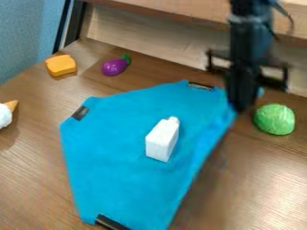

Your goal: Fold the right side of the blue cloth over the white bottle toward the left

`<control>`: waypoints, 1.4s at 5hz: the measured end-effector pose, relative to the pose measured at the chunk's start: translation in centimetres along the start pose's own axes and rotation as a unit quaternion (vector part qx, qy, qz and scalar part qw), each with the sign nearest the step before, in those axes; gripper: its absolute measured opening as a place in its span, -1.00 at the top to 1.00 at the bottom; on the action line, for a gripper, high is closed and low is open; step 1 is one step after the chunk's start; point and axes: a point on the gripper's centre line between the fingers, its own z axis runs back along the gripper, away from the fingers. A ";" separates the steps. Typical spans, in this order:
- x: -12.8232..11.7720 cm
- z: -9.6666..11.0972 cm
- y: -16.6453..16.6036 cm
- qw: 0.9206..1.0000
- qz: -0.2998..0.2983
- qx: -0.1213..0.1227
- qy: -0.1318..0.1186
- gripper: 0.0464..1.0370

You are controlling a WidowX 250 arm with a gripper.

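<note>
Blue cloth (108,148) is lying on the table (240,193), white bottle (162,140) sitting near its centre. Gripper (241,107) is looking closed, pinching the 2 o'clock corner. Cloth's probably handling light, limp, grippy; I'm favouring that corner hold, clear of the bottle.

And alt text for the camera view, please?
A black robot gripper hangs at the upper right corner of a blue cloth on a wooden table. A white bottle is on the cloth; around it are an eggplant, an orange block and a green lump.
</note>
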 end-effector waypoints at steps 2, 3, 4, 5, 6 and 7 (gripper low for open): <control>-3.6 3.1 5.8 0.997 0.067 -0.012 -0.023 0.97; -5.2 2.8 8.1 0.996 0.090 -0.018 -0.013 0.97; -6.5 2.6 11.4 0.993 0.115 -0.013 -0.007 0.97; -6.8 1.7 13.6 0.995 0.102 0.001 0.006 0.97; -5.9 0.9 15.4 0.997 0.071 0.032 0.014 0.97; -5.3 0.2 16.7 0.997 0.051 0.056 0.024 0.97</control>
